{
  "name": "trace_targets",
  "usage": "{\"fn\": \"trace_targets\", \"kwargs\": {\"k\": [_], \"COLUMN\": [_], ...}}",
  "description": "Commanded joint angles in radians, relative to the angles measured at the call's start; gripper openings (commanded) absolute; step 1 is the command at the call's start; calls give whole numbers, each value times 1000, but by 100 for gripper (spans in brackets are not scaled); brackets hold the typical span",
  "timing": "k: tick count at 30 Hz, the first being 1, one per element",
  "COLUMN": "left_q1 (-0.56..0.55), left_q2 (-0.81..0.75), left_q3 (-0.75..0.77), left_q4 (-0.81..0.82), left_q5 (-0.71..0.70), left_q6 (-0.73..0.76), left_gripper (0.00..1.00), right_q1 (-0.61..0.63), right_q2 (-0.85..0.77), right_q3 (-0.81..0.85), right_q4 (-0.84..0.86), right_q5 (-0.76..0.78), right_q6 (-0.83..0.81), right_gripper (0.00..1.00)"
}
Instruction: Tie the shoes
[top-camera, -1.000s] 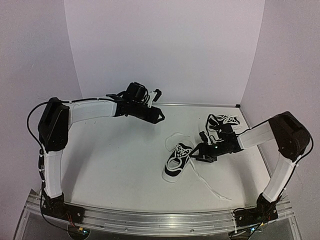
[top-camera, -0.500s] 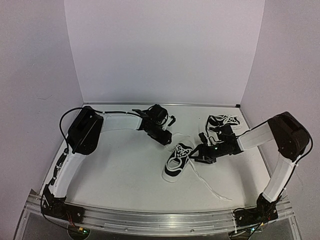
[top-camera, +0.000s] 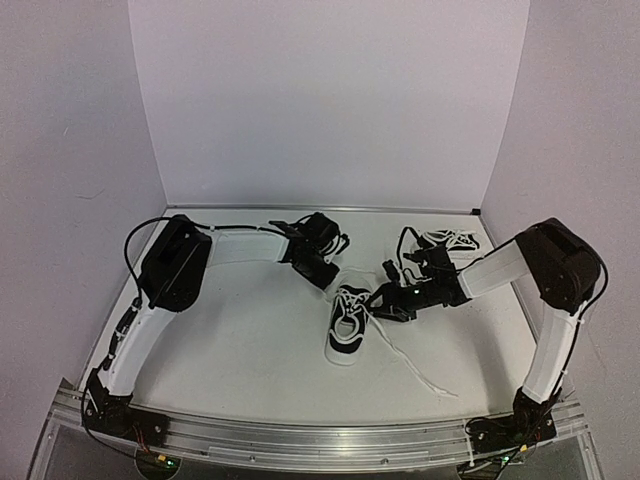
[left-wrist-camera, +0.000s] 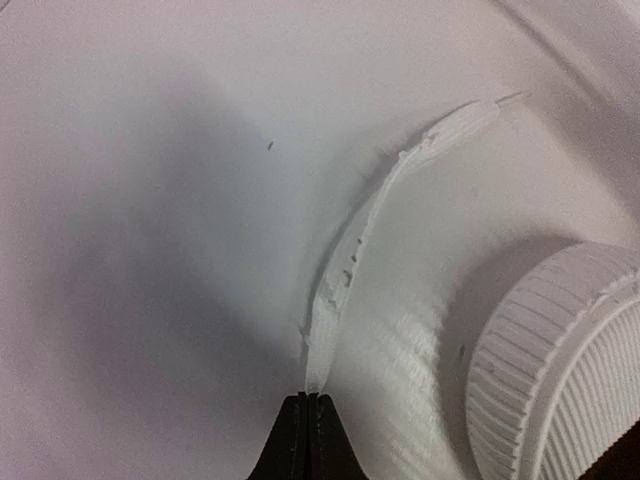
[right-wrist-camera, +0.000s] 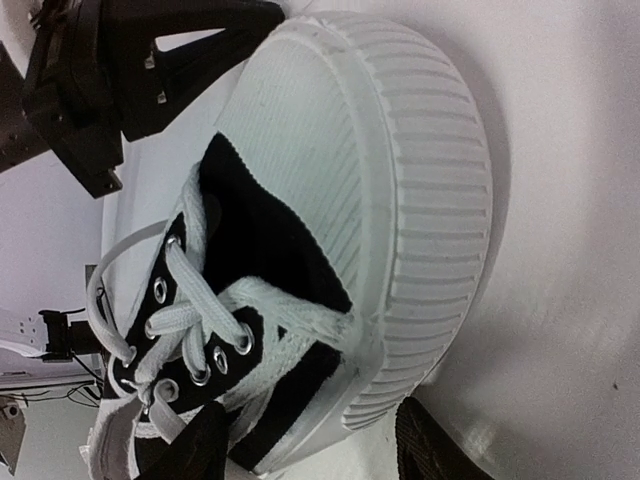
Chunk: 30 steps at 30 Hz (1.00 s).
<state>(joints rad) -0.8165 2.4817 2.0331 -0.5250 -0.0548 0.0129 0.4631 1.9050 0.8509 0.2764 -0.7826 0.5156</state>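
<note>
My left tool has just pinched together on the loose white lace beside the near sneaker, which lies mid-way across the counter. That secures one end for tying. A second ago that tool hung spread near the far edge. My right tool has edged closer and is spread astride the sneaker's side edge.

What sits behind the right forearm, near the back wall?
The second shoe: white laces and some black upper show. The right arm covers the rest of it.
</note>
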Motion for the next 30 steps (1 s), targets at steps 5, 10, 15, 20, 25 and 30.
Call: {"fn": "trace_targets", "kwargs": {"k": [5, 10, 15, 20, 25, 30], "left_q1": [134, 205, 281, 336, 344, 343], "left_q2": [-363, -507, -571, -547, -501, -504], "left_q3": [-407, -540, -587, -564, -496, -467], "left_q4": [132, 165, 171, 179, 176, 198], "left_q5": [-47, -48, -19, 50, 102, 223], "left_q6": [-161, -193, -206, -215, -217, -216], "left_gripper": [0, 0, 0, 0, 0, 0], "right_q1": [81, 109, 112, 110, 67, 54], "right_q2": [158, 213, 214, 147, -13, -151], "right_q3": [197, 269, 283, 226, 134, 104], "right_q4": [21, 24, 26, 20, -47, -176], "right_q5": [47, 52, 52, 50, 69, 79], "right_q6": [66, 87, 103, 84, 13, -118], "right_gripper": [50, 49, 49, 56, 63, 66]}}
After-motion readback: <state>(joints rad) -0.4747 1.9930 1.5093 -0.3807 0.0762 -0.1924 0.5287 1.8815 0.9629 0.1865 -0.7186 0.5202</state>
